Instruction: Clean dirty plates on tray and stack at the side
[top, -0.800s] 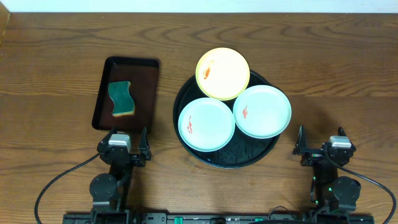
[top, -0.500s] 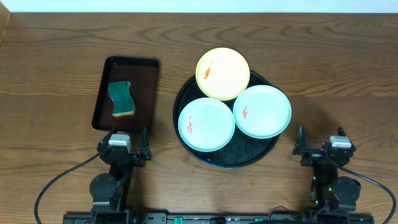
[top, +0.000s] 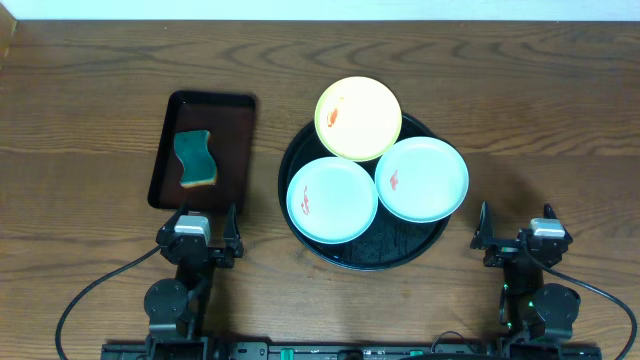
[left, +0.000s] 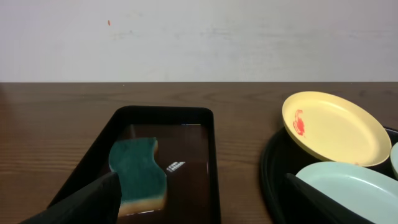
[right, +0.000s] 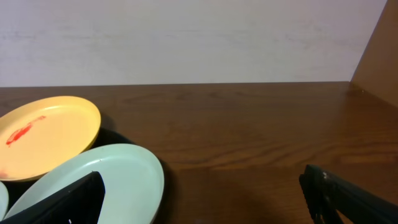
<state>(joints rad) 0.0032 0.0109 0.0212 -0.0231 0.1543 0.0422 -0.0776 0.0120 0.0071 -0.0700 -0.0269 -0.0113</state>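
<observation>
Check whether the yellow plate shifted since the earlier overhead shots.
No. The yellow plate overhangs the far rim of the black tray just as before, with no drift either way.

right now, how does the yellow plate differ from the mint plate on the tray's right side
Colour: the yellow plate is pale yellow, the right mint plate pale mint-white. Place: the yellow plate sits at the far edge of the black tray, the right mint plate at its right edge. Both are small, round, shallow and carry a red smear.

we see the black tray (top: 392, 250) mostly under plates (top: 332, 198), mint plate (left: 354, 186) cropped at bottom, yellow plate (right: 43, 137) clipped left
</observation>
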